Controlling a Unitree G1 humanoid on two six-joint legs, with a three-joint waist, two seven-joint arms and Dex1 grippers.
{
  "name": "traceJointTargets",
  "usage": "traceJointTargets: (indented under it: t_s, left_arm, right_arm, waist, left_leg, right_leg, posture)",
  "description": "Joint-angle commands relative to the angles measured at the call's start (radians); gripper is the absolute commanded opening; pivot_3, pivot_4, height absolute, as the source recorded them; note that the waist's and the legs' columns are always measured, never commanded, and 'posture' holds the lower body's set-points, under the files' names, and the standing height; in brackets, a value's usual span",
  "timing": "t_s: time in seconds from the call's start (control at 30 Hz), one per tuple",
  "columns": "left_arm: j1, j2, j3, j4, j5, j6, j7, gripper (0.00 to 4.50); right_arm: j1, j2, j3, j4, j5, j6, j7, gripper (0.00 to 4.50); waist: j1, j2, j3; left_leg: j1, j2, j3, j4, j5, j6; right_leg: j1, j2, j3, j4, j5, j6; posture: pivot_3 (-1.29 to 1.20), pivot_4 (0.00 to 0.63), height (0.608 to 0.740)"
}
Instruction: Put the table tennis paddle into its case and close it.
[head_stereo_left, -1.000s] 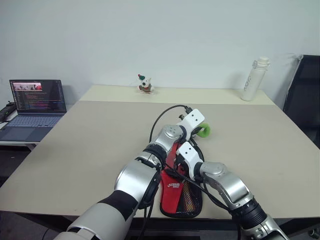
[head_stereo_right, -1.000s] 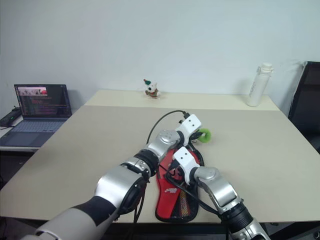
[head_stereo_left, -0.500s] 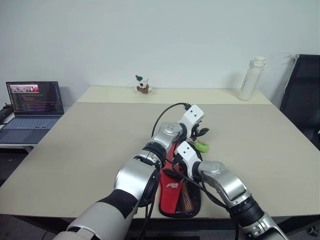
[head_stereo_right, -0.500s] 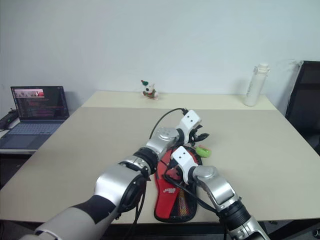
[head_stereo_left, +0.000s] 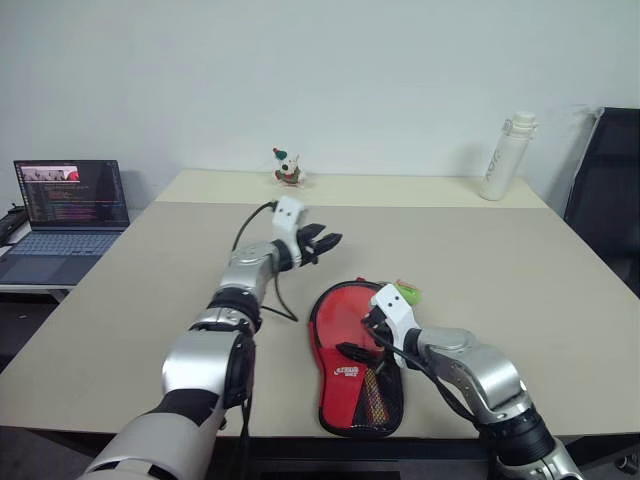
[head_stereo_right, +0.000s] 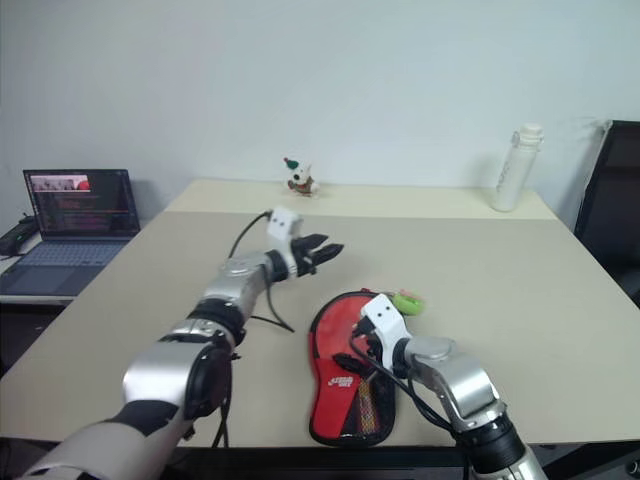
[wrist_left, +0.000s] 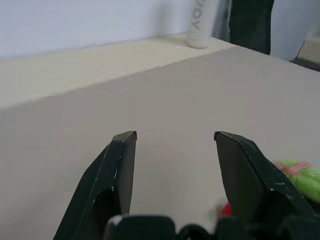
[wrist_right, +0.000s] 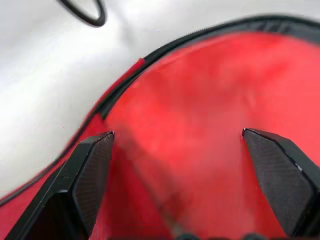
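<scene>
Jaws apart on both grippers: right gripper (head_stereo_left: 378, 322) hovers over flat red-and-black fabric case (head_stereo_left: 355, 355), left gripper (head_stereo_left: 325, 243) aside, empty.

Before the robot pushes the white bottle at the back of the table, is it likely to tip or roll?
The bottle stands upright and looks tall and narrow, so a push near its top would probably tip it. Its body seems round, so once down it may roll across the table. Whether it is full cannot be told, so its weight is uncertain.
</scene>
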Motion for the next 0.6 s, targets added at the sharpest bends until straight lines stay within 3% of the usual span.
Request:
traceJointTargets:
  t_s: [0.03,0.23,0.4,0.5,0.6]
  left_arm:
    - [0.069,0.038,-0.005,-0.173,-0.058,0.061,-0.127,2.68]
    - [0.344,0.085,-0.131,-0.621,-0.107,0.230,-0.328,2.68]
    - [0.427,0.104,-0.249,-0.768,-0.072,0.235,-0.380,2.68]
    - [0.396,0.078,-0.283,-0.721,-0.063,0.243,-0.358,3.27]
    - [0.375,0.058,-0.309,-0.693,-0.057,0.230,-0.356,4.31]
  right_arm:
    - [0.048,-0.072,-0.034,-0.138,0.110,0.092,0.074,4.50]
    - [0.062,-0.211,-0.206,-0.206,0.275,0.140,0.174,4.50]
    - [-0.017,-0.276,-0.282,-0.149,0.329,0.136,0.186,4.50]
    - [-0.060,-0.298,-0.274,-0.096,0.312,0.100,0.180,4.50]
    - [-0.084,-0.308,-0.263,-0.066,0.306,0.072,0.174,4.50]
  waist:
    - [0.001,0.000,0.001]
    - [0.000,0.000,0.002]
    - [0.001,0.000,0.004]
    - [0.001,0.000,0.004]
    - [0.002,0.000,0.004]
  left_leg:
    - [-0.001,0.000,0.000,0.000,0.000,0.000]
    - [-0.001,0.000,-0.001,-0.001,0.000,0.000]
    - [-0.001,0.000,-0.002,-0.001,-0.002,0.003]
    - [-0.001,0.000,-0.002,-0.001,-0.002,0.004]
    - [-0.001,0.000,-0.002,-0.001,-0.002,0.004]
  right_leg:
    - [0.000,0.000,0.000,-0.001,0.000,0.000]
    - [0.001,0.000,0.001,-0.004,0.000,0.000]
    - [0.002,0.000,0.001,-0.004,0.000,0.000]
    - [0.002,0.000,0.002,-0.005,0.000,0.000]
    - [0.002,0.000,0.002,-0.005,0.000,0.000]
  posture:
    - [0.00,0.150,0.740]
    - [0.00,0.150,0.740]
    - [0.00,0.150,0.740]
    - [0.00,0.150,0.740]
    - [0.00,0.150,0.740]
